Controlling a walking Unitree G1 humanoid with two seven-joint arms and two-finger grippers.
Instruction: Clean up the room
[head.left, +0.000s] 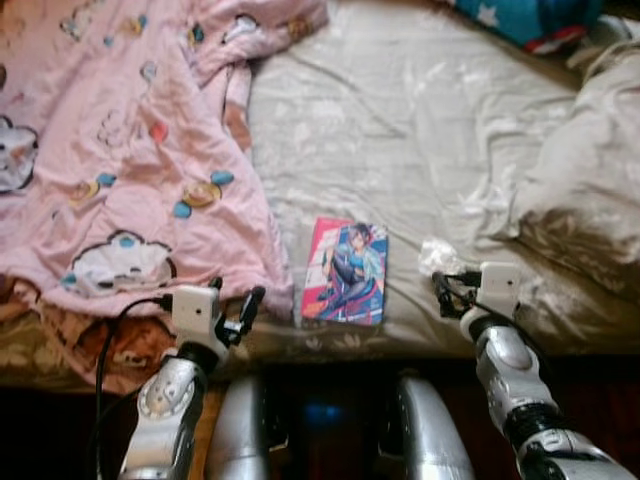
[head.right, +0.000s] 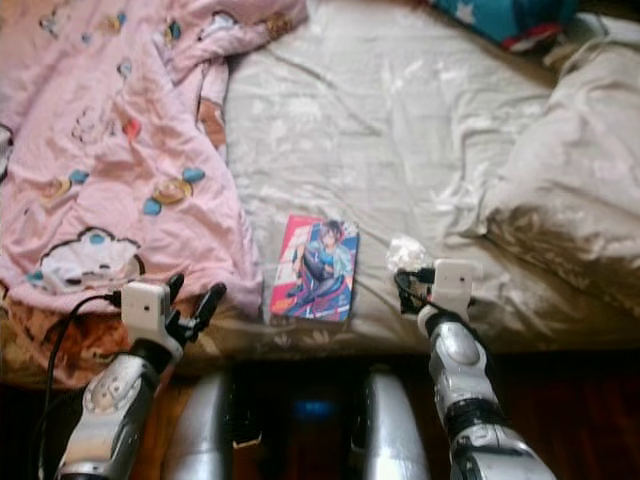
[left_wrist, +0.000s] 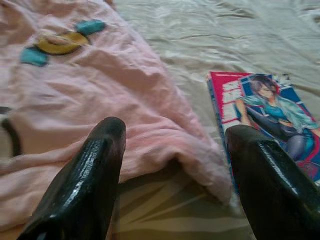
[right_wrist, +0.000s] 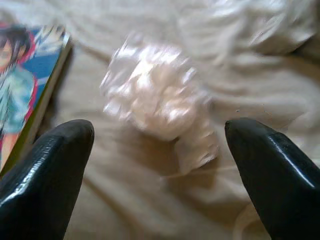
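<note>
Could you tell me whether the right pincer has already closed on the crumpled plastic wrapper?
No, the right pincer is open, its fingers apart just short of the crumpled plastic wrapper, which lies untouched on the sheet.

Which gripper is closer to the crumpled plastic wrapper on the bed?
The right gripper. It is open, just short of the crumpled plastic wrapper. The left gripper, also open, is left of the comic book, at the pink blanket's edge.

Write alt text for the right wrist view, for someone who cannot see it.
The right gripper, its two black fingers open, points at a crumpled clear plastic wrapper lying on a rumpled cream bedsheet. The wrapper sits ahead of the fingertips, not yet between them. A comic book with a colourful illustrated cover lies flat on the sheet beside it.
</note>
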